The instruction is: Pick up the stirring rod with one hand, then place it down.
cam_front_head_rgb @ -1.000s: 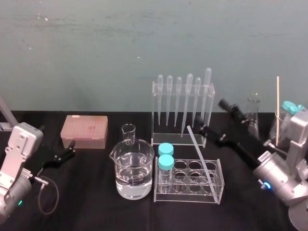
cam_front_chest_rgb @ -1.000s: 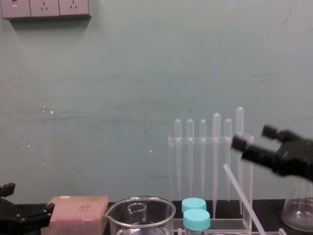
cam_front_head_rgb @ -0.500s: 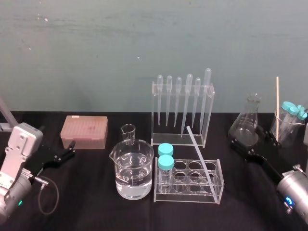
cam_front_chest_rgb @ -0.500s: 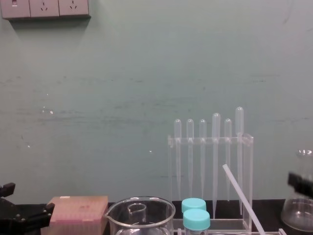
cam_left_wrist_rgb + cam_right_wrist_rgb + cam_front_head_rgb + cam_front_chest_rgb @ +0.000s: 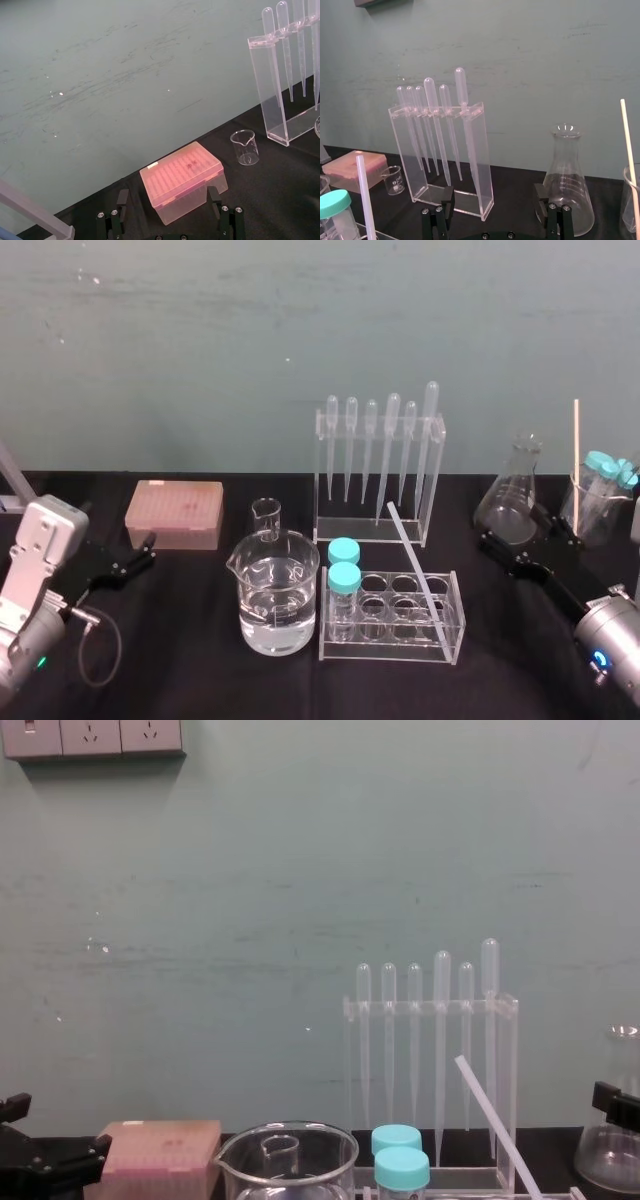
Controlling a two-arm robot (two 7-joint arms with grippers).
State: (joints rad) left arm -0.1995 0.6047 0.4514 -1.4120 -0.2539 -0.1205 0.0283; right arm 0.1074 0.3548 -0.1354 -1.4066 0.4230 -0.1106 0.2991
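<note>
A low clear acrylic test-tube rack [image 5: 392, 638] on the black-covered table [image 5: 200, 680] is taken as the reference. The long, thin, whitish translucent stirring rod [image 5: 415, 558] is seen propped in it. Its lower end is set into a hole at the rack's right end, and its upper end is tilted up, to the left and backward. Two clear tubes with teal screw caps [image 5: 344, 566] are held in the rack's left end. Just behind the rack stands a tall clear pipette stand [image 5: 378, 525] hung with bulb-topped plastic pipettes, close to the rod's upper end. Just left of the rack a large glass beaker of clear liquid [image 5: 275, 605] is placed, with a small empty glass beaker [image 5: 267, 515] behind it. A pink lidded tip box [image 5: 175, 513] lies farther left. To the right and behind the rack a clear conical glass flask [image 5: 512, 502] is found. The black two-finger right gripper [image 5: 492, 200] is held low to the right of the rack, close before the flask and well apart from the rod; its jaws are spread wide and nothing is held. The black left gripper [image 5: 168, 199] is parked far left of the rack, near the tip box, its jaws likewise spread and empty.
</note>
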